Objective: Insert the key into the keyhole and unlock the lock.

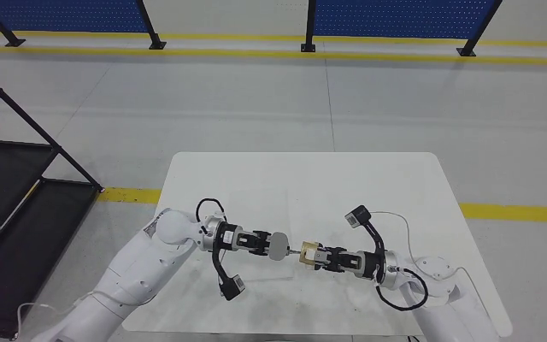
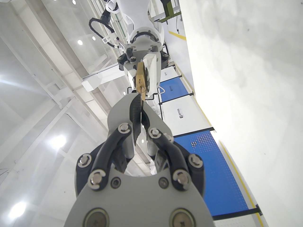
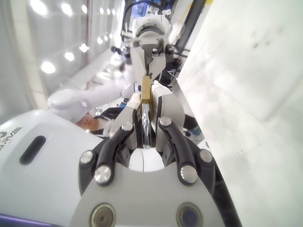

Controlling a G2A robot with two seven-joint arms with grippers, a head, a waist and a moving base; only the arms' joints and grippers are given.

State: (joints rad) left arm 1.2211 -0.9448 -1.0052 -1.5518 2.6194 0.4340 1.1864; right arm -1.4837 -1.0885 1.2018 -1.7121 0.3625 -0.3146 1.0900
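Observation:
Above the front of the white table [image 1: 385, 179] my two grippers meet tip to tip. My right gripper [image 1: 309, 255] [image 3: 145, 93] is shut on a brass padlock [image 1: 306, 253] [image 3: 146, 88], whose silver shackle [image 3: 146, 124] points back toward the wrist. Its keyhole face is turned toward my left gripper [image 1: 280, 247] [image 2: 139, 106]. The left gripper is shut on the key [image 2: 142, 96], gripping it flat between the black pads. The key's tip meets the keyhole end of the padlock [image 2: 140, 77]; how deep it sits cannot be told.
A black rack [image 1: 38, 201] stands off the table's left side. Blue fence panels [image 1: 402, 17] line the far floor. A thin white cable [image 1: 408, 244] lies on the table beside the right arm. The far half of the table is bare.

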